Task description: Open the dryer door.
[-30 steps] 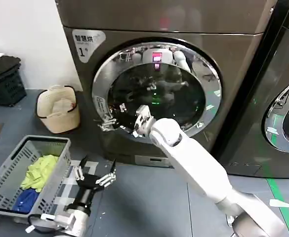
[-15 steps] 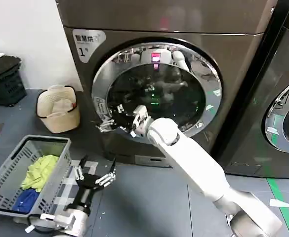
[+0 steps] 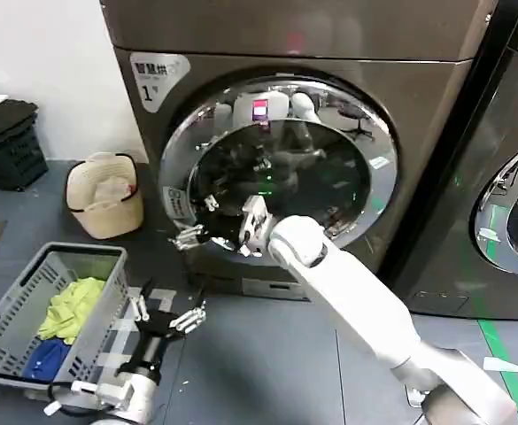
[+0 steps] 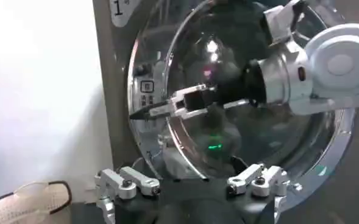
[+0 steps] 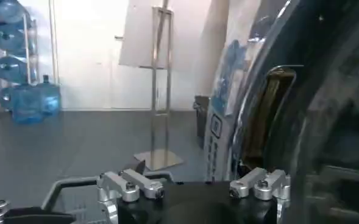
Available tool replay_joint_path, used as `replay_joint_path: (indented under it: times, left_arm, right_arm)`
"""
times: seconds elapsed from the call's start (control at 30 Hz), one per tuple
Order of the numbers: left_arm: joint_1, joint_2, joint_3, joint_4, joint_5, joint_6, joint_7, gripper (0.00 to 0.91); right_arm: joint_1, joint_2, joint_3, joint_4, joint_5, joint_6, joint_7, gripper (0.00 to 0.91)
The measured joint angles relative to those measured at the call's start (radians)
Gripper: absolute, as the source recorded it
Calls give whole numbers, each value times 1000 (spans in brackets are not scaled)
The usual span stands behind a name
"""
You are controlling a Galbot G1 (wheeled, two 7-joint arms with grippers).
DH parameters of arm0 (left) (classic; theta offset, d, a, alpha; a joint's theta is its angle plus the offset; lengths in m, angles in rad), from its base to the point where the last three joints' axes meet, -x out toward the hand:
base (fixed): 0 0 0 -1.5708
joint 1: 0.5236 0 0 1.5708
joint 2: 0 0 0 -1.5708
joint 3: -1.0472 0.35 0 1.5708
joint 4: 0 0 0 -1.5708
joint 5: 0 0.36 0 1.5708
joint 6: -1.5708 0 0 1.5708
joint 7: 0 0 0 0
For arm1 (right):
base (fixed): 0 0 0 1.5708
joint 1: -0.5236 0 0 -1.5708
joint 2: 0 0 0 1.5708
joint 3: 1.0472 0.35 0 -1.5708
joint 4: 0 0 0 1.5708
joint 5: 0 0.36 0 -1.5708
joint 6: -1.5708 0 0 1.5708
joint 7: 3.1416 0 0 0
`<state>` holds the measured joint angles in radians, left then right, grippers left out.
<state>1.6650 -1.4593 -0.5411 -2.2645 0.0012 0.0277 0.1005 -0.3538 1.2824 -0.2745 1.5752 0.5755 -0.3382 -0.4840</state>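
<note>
The dryer door [image 3: 281, 173], chrome-rimmed with dark glass, stands slightly ajar on the bronze-grey machine marked "1" [image 3: 158, 76]. My right gripper [image 3: 193, 232] sits at the door's left rim, low on that side, open, with its fingers hooked round the rim's edge. The left wrist view shows the door [image 4: 228, 140] with the right gripper [image 4: 153, 109] on that rim. In the right wrist view the door's edge [image 5: 243, 122] runs close past the right gripper [image 5: 194, 185]. My left gripper [image 3: 168, 312] hangs open low over the floor, well away from the door, and it [image 4: 194, 182] is empty.
A grey basket [image 3: 28, 292] with yellow-green and blue clothes lies on the floor at the left. A beige hamper [image 3: 104, 197] and a black crate [image 3: 9, 146] stand by the wall. A darker machine [image 3: 506, 177] with a similar round door stands at the right.
The door has swung outward a little at its left edge, and the reflections in its glass have shifted. My right gripper moved slightly outward with the rim. The left arm stayed still.
</note>
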Motion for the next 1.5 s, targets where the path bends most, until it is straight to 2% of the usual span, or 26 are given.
replay_joint_path:
  times: [0.57, 0.97, 1.5]
  left_arm:
    - [13, 56, -194, -34, -142, 72, 5, 907]
    - [-27, 101, -351, -2, -249, 92, 7, 907]
    - [-99, 176, -389, 28, -308, 105, 30, 907]
  right_arm:
    - [-40, -79, -2, 110, 36, 6, -5, 907]
    - [-85, -175, 3, 256, 69, 5, -31, 907]
    - [-137, -281, -13, 395, 106, 10, -85, 907]
